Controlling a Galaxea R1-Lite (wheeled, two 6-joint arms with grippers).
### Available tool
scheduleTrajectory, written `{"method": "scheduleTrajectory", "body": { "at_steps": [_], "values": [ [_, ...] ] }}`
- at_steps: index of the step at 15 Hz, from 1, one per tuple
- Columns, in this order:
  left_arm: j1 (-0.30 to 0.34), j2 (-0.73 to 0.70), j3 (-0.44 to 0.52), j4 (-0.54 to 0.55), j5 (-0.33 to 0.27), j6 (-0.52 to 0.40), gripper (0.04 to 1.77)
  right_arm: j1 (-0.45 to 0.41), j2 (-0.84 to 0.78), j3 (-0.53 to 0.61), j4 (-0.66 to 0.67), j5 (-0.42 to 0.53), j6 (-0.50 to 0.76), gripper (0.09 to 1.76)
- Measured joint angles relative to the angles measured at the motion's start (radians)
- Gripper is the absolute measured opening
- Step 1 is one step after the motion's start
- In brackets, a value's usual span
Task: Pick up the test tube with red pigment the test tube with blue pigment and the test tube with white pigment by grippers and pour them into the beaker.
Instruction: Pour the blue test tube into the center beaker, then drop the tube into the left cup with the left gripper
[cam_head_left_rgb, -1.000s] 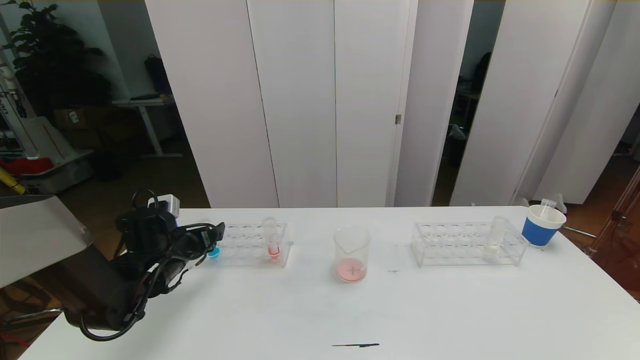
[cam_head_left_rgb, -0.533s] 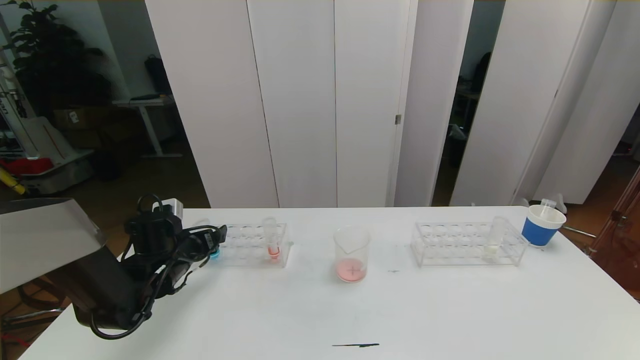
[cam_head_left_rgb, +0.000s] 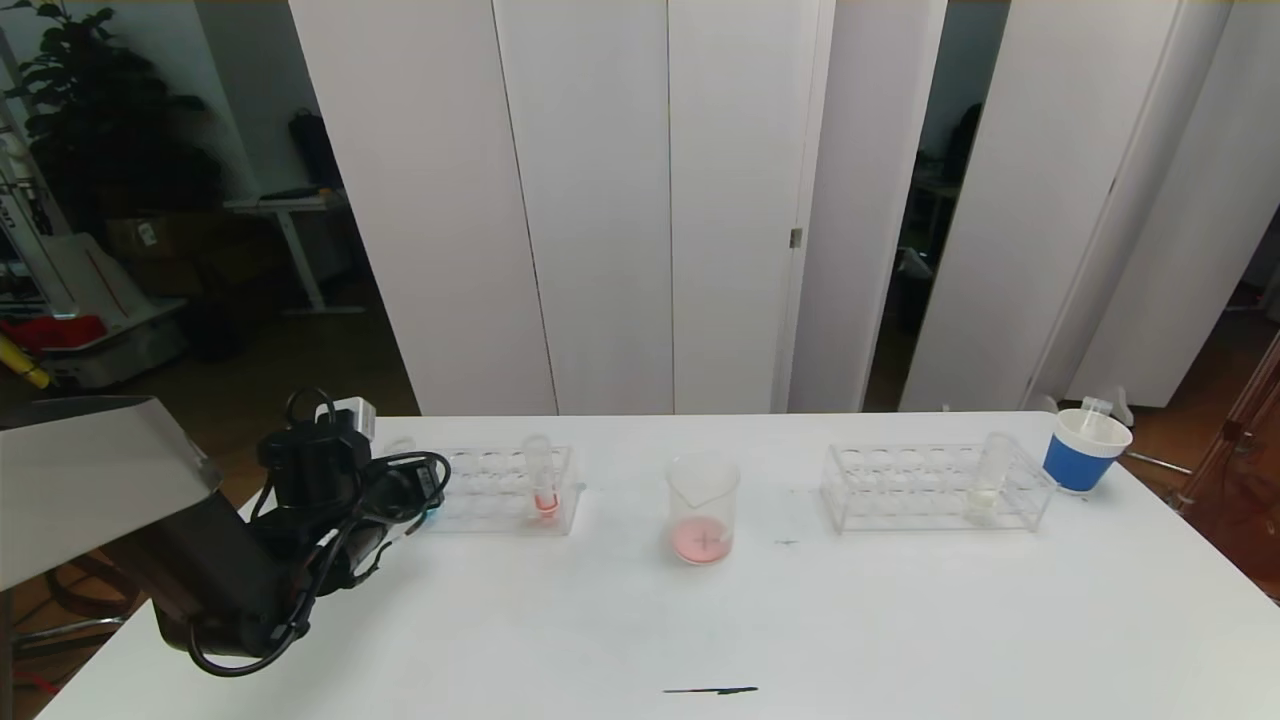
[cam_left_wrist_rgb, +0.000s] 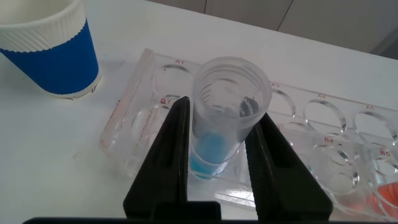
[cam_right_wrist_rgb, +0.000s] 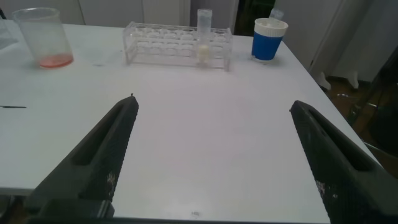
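Left gripper (cam_left_wrist_rgb: 214, 140) now closed on blue tube (cam_left_wrist_rgb: 224, 118) in rack (cam_left_wrist_rgb: 134, 134); right gripper (cam_right_wrist_rgb: 211, 155) open, parked. Tube light, slick, rigid; grip mid-body.

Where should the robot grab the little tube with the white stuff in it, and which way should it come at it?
Probably the bare upper part of the test tube with white pigment, which stands upright above its clear rack. The open right gripper could come level from the table's near side, one finger on each side of the tube.

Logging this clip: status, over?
Left gripper shut on clear blue-pigment test tube, seated in clear rack. Right gripper open, idle. Nothing blocking.
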Motion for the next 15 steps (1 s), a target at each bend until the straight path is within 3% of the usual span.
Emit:
{"method": "scheduleTrajectory", "body": {
  "at_steps": [15],
  "values": [
    [-0.017, -0.011, -0.015, 0.005, -0.014, 0.027, 0.57, -0.001, 0.000, 0.000, 0.000, 0.000, 0.000, 1.75]
  ]
}}
